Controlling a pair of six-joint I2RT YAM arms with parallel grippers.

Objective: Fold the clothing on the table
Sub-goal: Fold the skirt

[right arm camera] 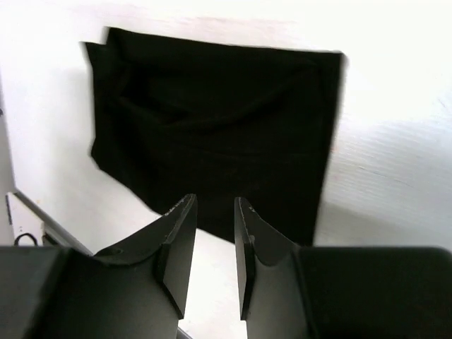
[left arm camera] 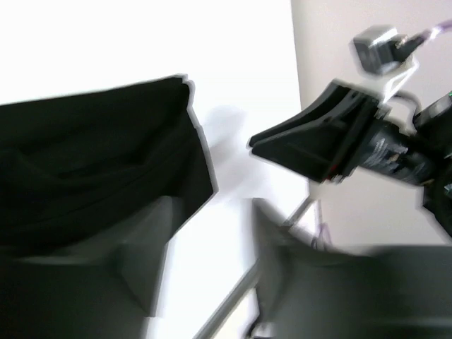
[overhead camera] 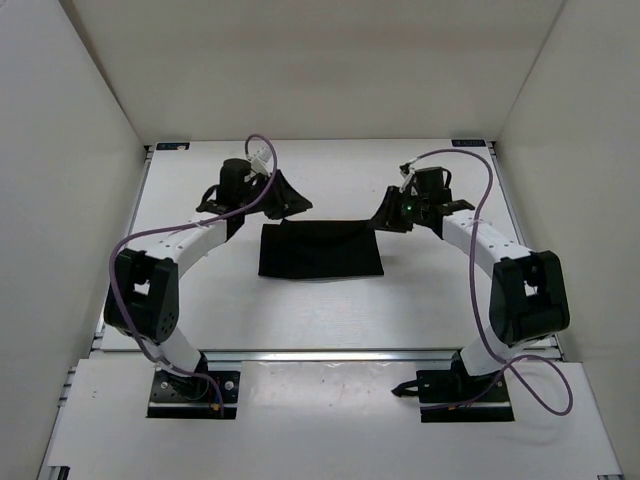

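The clothing [overhead camera: 320, 250] is a black cloth lying flat as a wide rectangle in the middle of the white table [overhead camera: 330, 320]. My left gripper [overhead camera: 290, 203] hovers just off its far left corner. The left wrist view is blurred, but the left gripper [left arm camera: 212, 212] is open over bare table, with the clothing [left arm camera: 92, 155] beside its left finger. My right gripper [overhead camera: 392, 214] is by the far right corner. In the right wrist view the right gripper [right arm camera: 216, 205] is open by a narrow gap with nothing in it, just above the edge of the clothing [right arm camera: 212, 120].
White walls [overhead camera: 70, 150] enclose the table on the left, back and right. Metal rails [overhead camera: 330, 354] run along the table edges. Purple cables loop over both arms. The right arm's wrist [left arm camera: 339, 141] shows in the left wrist view, close by.
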